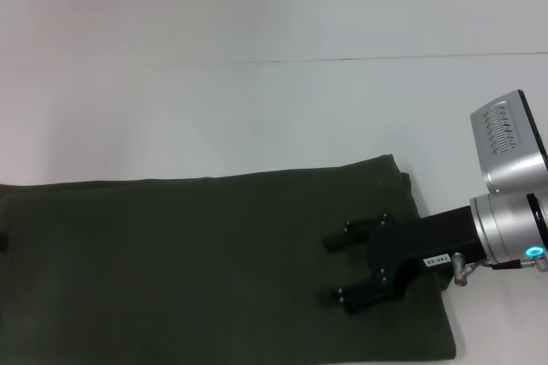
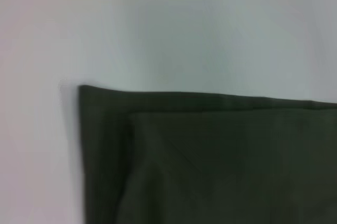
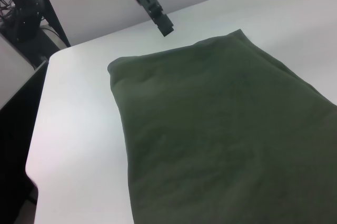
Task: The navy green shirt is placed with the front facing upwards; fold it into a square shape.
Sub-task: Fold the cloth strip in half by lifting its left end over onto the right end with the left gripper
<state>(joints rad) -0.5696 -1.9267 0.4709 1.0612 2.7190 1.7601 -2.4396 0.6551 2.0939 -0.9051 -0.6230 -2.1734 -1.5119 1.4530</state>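
Note:
The navy green shirt (image 1: 214, 262) lies on the white table as a long folded band, plain side up; its lettering, collar and tag are hidden. My right gripper (image 1: 334, 269) is open, with its fingers spread just over the shirt's right end. The right wrist view shows the folded shirt (image 3: 221, 129) stretching away, with my left gripper (image 3: 164, 26) hanging above the table just beyond its far end. The left wrist view shows a folded corner of the shirt (image 2: 210, 166) with layered edges.
The white table (image 1: 257, 108) stretches behind the shirt, with a thin seam line (image 1: 385, 59) across it. In the right wrist view the table's edge (image 3: 37, 145) drops to a dark floor, and a dark stand with cables (image 3: 21, 13) is beyond it.

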